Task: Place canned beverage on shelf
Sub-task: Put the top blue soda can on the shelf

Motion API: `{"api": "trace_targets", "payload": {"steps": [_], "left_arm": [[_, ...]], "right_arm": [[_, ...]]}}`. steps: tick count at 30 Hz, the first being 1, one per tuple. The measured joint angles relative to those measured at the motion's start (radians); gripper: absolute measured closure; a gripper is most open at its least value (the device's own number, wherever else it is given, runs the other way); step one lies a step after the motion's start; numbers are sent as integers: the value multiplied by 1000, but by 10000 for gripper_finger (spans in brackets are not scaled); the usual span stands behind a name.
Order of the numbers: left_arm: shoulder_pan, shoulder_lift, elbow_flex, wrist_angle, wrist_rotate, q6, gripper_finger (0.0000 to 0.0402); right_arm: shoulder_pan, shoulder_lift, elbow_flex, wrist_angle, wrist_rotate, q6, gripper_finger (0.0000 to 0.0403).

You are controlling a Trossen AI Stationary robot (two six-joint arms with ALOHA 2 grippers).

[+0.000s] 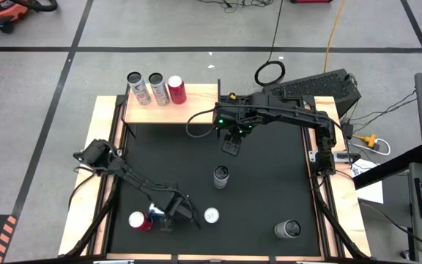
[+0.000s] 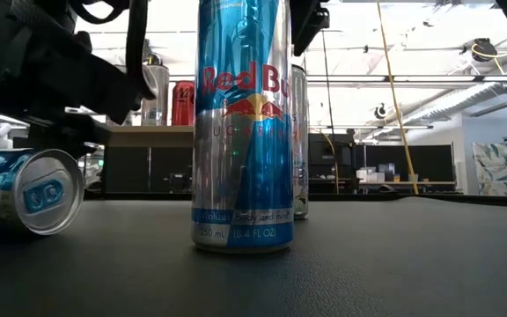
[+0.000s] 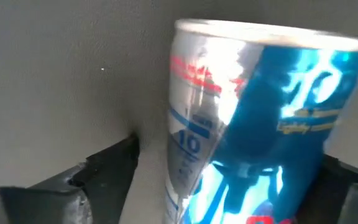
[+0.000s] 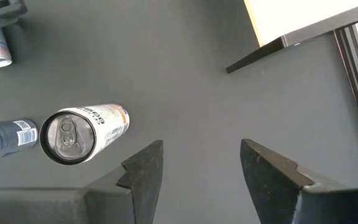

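Observation:
A blue-and-silver beverage can (image 3: 253,112) lies on its side on the black mat near the table's front left (image 1: 141,220); its end faces the low view (image 2: 29,189). My left gripper (image 3: 229,168) points down over it, open, one finger on each side of the can's body (image 1: 165,218). The shelf (image 1: 196,110) stands at the table's far left with three upright cans (image 1: 154,89) on its wooden top. My right gripper (image 4: 201,162) hangs open above the mat's middle (image 1: 229,143), holding nothing. My left gripper straddles the lying can from above, its fingers across the can's length. One finger (image 3: 107,168) stands clear of the can's side, with mat showing between. The other finger (image 3: 340,180) is close against the far side; I cannot tell whether it touches.
An upright blue can (image 1: 211,215) stands just right of my left gripper and fills the low view (image 2: 243,132). Another upright can (image 1: 220,176) stands mid-mat, below my right gripper (image 4: 79,134). A further can (image 1: 288,229) is at the front right.

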Motion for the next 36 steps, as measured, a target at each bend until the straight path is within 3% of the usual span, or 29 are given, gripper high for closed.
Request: {"api": "trace_targets", "payload": {"steps": [9,15,22,30,36], "left_arm": [[-2,3,-1,1,6,26,196],[-3,-23,9,-21,-7,36,196],[2,-161,24,-17,-58,19,196],[2,-395,25,55,-336,11,196],[2,-533,26,168,-525,138,192]], "right_arm": [[0,0,0,0,0,0,208],[0,0,0,0,0,-2,208],[5,-1,0,0,4,2,213],[60,-76,0,16,2,-45,229],[113,-143,0,73,3,-48,232]]}}
